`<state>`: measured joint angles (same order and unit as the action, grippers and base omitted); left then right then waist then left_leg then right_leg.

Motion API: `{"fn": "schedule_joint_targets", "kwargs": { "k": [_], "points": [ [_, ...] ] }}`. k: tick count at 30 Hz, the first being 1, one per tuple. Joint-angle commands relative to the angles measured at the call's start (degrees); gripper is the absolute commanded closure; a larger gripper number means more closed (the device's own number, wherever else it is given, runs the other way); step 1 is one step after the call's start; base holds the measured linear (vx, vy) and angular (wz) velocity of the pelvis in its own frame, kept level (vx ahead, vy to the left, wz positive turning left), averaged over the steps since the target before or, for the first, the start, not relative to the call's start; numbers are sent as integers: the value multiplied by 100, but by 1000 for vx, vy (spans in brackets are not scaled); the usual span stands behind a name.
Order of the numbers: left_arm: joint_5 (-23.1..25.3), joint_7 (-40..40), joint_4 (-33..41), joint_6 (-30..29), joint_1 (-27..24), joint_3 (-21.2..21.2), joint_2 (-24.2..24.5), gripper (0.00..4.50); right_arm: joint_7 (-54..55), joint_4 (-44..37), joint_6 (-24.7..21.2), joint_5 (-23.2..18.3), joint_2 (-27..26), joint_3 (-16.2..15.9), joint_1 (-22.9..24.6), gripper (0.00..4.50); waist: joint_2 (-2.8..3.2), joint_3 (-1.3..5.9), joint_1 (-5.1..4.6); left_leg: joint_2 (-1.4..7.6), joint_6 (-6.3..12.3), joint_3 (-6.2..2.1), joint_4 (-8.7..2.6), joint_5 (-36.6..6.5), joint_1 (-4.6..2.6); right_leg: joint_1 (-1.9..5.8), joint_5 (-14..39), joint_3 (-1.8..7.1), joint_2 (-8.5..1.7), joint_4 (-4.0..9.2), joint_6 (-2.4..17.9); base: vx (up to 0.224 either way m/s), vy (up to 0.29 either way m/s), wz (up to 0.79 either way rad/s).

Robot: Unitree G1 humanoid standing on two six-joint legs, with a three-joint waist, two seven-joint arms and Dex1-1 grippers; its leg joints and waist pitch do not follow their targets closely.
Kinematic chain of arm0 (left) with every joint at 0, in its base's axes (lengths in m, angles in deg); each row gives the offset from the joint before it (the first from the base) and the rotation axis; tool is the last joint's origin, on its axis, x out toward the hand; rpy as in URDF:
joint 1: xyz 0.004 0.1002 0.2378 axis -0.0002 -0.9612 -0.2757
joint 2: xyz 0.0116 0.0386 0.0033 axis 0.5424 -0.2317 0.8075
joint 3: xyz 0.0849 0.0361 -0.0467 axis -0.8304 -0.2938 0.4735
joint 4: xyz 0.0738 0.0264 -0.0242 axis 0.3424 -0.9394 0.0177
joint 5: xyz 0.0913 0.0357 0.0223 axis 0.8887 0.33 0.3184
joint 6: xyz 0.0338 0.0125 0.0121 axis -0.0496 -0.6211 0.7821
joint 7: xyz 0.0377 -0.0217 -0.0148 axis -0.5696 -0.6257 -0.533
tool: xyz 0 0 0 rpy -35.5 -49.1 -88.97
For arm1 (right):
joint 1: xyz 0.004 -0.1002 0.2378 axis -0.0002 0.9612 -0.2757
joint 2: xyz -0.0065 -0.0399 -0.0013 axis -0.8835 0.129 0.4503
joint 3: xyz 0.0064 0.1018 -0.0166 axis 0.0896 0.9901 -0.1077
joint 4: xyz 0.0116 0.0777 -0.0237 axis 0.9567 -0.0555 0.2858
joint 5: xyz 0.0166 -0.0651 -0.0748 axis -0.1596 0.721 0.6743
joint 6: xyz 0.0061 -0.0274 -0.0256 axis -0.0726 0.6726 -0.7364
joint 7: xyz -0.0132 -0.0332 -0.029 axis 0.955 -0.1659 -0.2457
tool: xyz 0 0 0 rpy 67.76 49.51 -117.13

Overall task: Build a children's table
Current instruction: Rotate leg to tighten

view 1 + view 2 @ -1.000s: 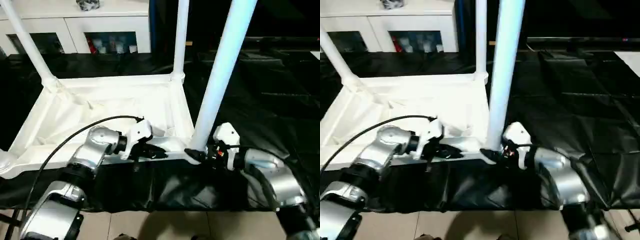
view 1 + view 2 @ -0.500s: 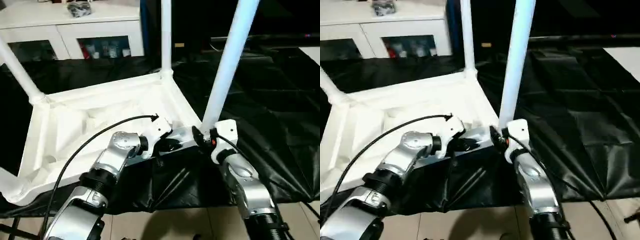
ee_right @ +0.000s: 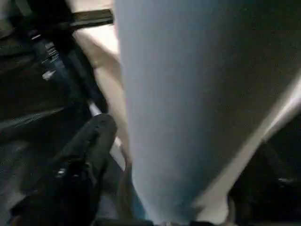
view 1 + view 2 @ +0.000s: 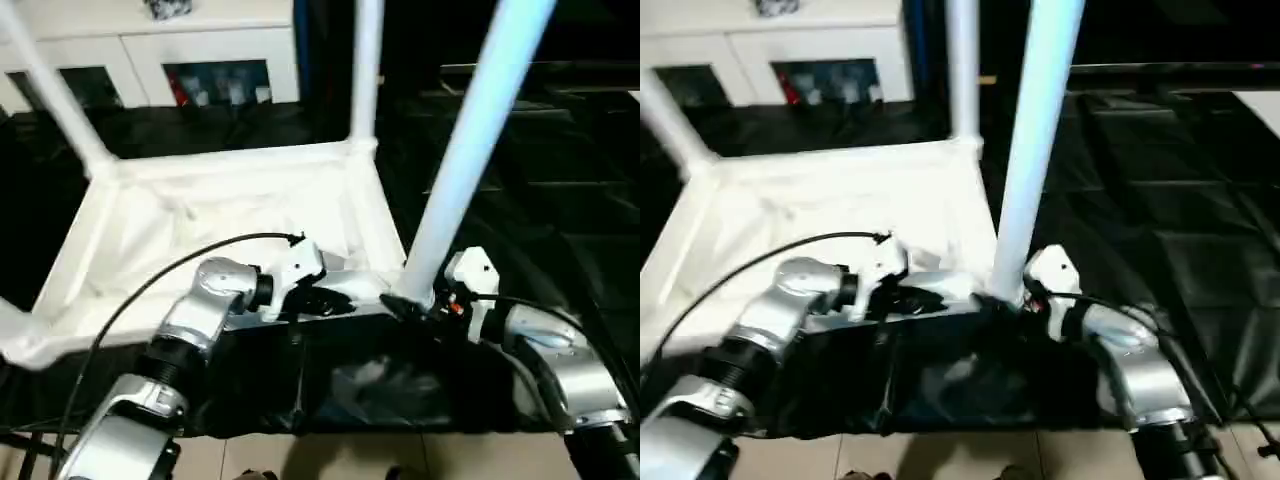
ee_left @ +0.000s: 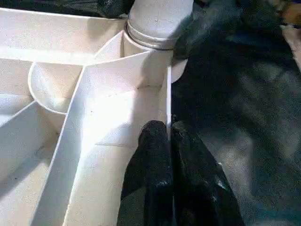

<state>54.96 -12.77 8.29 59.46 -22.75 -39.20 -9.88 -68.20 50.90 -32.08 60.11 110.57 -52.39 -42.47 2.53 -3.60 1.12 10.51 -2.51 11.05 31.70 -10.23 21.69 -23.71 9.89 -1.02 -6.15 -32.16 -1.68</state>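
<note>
The white tabletop (image 4: pixel 200 230) lies upside down on black cloth, ribbed underside up. Legs stand in its far left corner (image 4: pixel 60 90), far right corner (image 4: pixel 365 70) and near right corner (image 4: pixel 470 150). My left gripper (image 4: pixel 325 300) is shut on the tabletop's thin near rim (image 5: pixel 168 94), just beside the near right socket (image 5: pixel 157 23). My right gripper (image 4: pixel 408 306) is clamped around the base of the near right leg (image 3: pixel 188 94), with one black finger (image 3: pixel 89 146) against its side.
A white cabinet (image 4: pixel 200 50) with glass doors stands behind the work surface. Black cloth (image 4: pixel 540 200) covers the surface to the right and front. Tiled floor (image 4: pixel 300 455) shows past the near edge. A black cable (image 4: pixel 170 265) arcs over my left forearm.
The head views have swung and tilted back, so the whole scene shifted. Both grippers keep their holds on the rim and the leg base.
</note>
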Motion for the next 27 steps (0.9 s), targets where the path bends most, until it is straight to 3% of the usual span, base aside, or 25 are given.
{"fn": "schedule_joint_targets", "kwargs": {
  "k": [1, 4, 6, 7, 9, 11, 14, 17, 20, 22, 23, 24, 25, 26, 27],
  "points": [
    [-27, 169, -166, 39, -59, -124, 30, 450, -521, 31, -62, -103, -8, -336, -16, 131, -208, 302, 20, 192, 1162, 17, -212, -386, -18, 288, -55, 54, -96, 163, 1744, 0, 0, 0],
    [-84, 392, -207, 71, -23, -149, 192, 450, -1011, 102, -143, -215, 142, -511, -119, 151, -233, 267, 63, 220, 1138, 46, -217, -548, -35, 244, 310, 53, -97, 185, 1744, 0, 0, 0],
    [-100, 502, -241, 96, -3, -160, 251, 450, -1162, 142, -132, -219, 174, -571, -161, 167, -232, 224, 80, 243, 936, 54, -251, -906, -40, 217, 878, 68, -105, 237, 1680, 0, 0, 0],
    [-88, 546, -266, 116, 15, -173, 284, 450, -1225, 183, -113, -209, 176, -600, -190, 167, -252, 199, 82, 252, 693, 52, -281, -1240, -58, 189, 1340, 82, -108, 273, 1581, 0, 0, 0],
    [-74, 598, -293, 139, 34, -181, 313, 450, -1295, 242, -83, -188, 169, -620, -227, 197, -272, 187, 78, 248, 538, 42, -304, -1426, -60, 181, 1636, 93, -112, 293, 1463, 0, 0, 0],
    [-67, 636, -324, 152, 57, -177, 335, 450, -1344, 313, -44, -166, 150, -633, -269, 208, -271, 179, 67, 252, 428, 28, -329, -1549, -64, 176, 1825, 105, -122, 308, 1380, 0, 0, 0],
    [-46, 587, -391, 164, 108, -148, 340, 450, -1357, 406, -55, -194, 76, -616, -319, 214, -284, 183, 59, 244, 401, 31, -322, -1498, -59, 171, 1684, 116, -119, 299, 1372, 0, 0, 0],
    [-14, 181, -474, 100, 152, -69, 229, 450, -985, 262, -211, -384, -196, -462, -125, 218, -316, 184, 66, 236, 438, 34, -319, -1401, -46, 178, 1602, 112, -115, 291, 1372, 0, 0, 0],
    [55, -218, -446, -2, 136, -34, 127, 450, -536, 108, -343, -416, -391, -354, 80, 233, -312, 158, 68, 239, 357, 18, -348, -1600, -56, 157, 2022, 126, -133, 343, 1229, 0, 0, 0],
    [83, -477, -385, -110, 109, -9, 30, 450, -142, 30, -283, -317, -550, -306, 216, 243, -301, 141, 65, 241, 238, 10, -374, -1796, -85, 110, 2331, 140, -133, 388, 1118, 0, 0, 0],
    [119, -691, -323, -191, 80, -1, -56, 450, 219, -21, -274, -230, -702, -265, 316, 245, -322, 137, 40, 229, 156, -27, -407, -1928, -44, 152, 2576, 118, -131, 388, 1014, 0, 0, 0],
    [119, -691, -323, -191, 80, -1, -56, 450, 219, -21, -274, -230, -702, -265, 316, 246, -322, 136, 39, 239, 111, -29, -414, -1969, -51, 140, 2631, 127, -132, 397, 964, 0, 0, 0],
    [167, -919, -216, -323, 15, -23, -190, 450, 819, 15, -298, 10, -917, -233, 382, 247, -286, 113, 23, 251, 0, -33, -432, -2225, -99, 68, 2778, 141, -126, 434, 915, 0, 0, 0],
    [167, -919, -216, -323, 15, -23, -190, 450, 819, 15, -298, 10, -917, -233, 382, 249, -286, 113, 23, 251, 0, -33, -432, -2225, -99, 68, 2778, 141, -126, 434, 915, 0, 0, 0],
    [217, -1147, -124, -428, -42, -46, -337, 450, 1277, 52, -306, 172, -1139, -220, 432, 250, -304, 114, 1, 232, -85, -64, -453, -2370, -74, 93, 2966, 124, -127, 441, 788, 0, 0, 0]
  ]
}}
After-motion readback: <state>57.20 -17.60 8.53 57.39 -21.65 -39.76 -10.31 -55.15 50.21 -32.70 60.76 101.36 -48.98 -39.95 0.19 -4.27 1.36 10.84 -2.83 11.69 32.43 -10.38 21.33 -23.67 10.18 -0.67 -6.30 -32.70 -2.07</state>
